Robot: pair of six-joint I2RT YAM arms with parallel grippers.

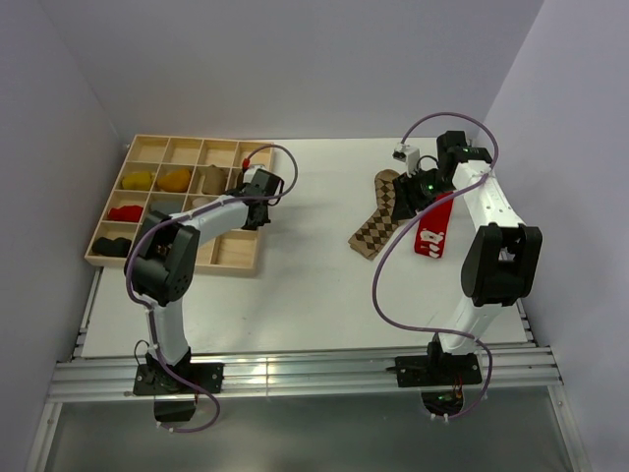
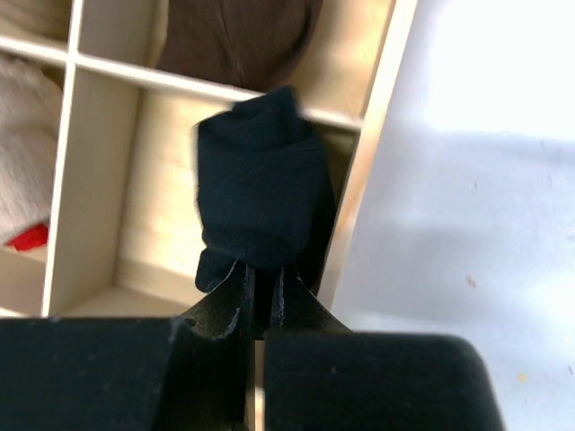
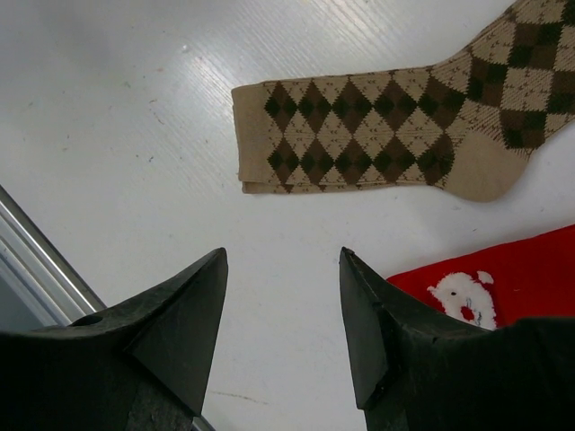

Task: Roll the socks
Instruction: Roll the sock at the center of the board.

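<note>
My left gripper [image 2: 263, 269] is shut on a rolled black sock [image 2: 260, 193], which hangs over a compartment at the right side of the wooden tray [image 2: 373, 171]. In the top view this gripper [image 1: 257, 216] sits at the tray's right column. The brown-and-tan argyle sock [image 1: 378, 221] lies flat on the white table, and the red sock with white marks [image 1: 433, 231] lies just to its right. Above the table between those two socks, my right gripper [image 3: 283, 256] stands open and holds nothing. The argyle sock [image 3: 386, 135] is ahead of its fingers and the red sock [image 3: 512, 269] beside its right finger.
The tray [image 1: 241, 265] holds small bundles: yellow [image 1: 139, 180], orange [image 1: 175, 180], brown [image 1: 212, 180], red [image 1: 125, 212] and black [image 1: 115, 246]. A brown bundle [image 2: 238, 36] and a grey-white one [image 2: 22, 153] lie in neighbouring compartments. A metal rail [image 1: 295, 374] runs along the table's near edge.
</note>
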